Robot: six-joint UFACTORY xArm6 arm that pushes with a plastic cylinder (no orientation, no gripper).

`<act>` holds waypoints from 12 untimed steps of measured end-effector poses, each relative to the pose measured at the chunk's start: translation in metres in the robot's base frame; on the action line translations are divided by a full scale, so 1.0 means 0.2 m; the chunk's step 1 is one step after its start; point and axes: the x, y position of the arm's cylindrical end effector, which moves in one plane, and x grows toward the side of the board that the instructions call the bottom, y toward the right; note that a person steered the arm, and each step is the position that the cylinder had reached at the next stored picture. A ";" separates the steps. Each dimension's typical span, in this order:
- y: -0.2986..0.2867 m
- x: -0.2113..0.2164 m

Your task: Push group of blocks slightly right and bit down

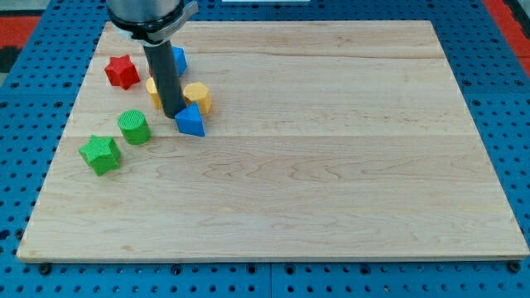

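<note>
My tip (173, 113) stands on the wooden board (331, 165) in the upper left, in the middle of a cluster of blocks. A blue triangular block (190, 122) lies just right of and below the tip, touching or nearly touching it. A yellow hexagonal block (198, 97) sits above the blue one, right of the rod. Another yellow block (153, 91) peeks out left of the rod. A second blue block (179, 60) shows behind the rod near the top. A red star block (122, 72) lies further left.
A green cylinder (133, 127) and a green star block (100, 154) lie below and left of the cluster, near the board's left edge. A blue pegboard surface (25, 165) surrounds the board.
</note>
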 end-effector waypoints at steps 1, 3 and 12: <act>-0.09 -0.04; -0.30 -0.16; -0.53 -0.49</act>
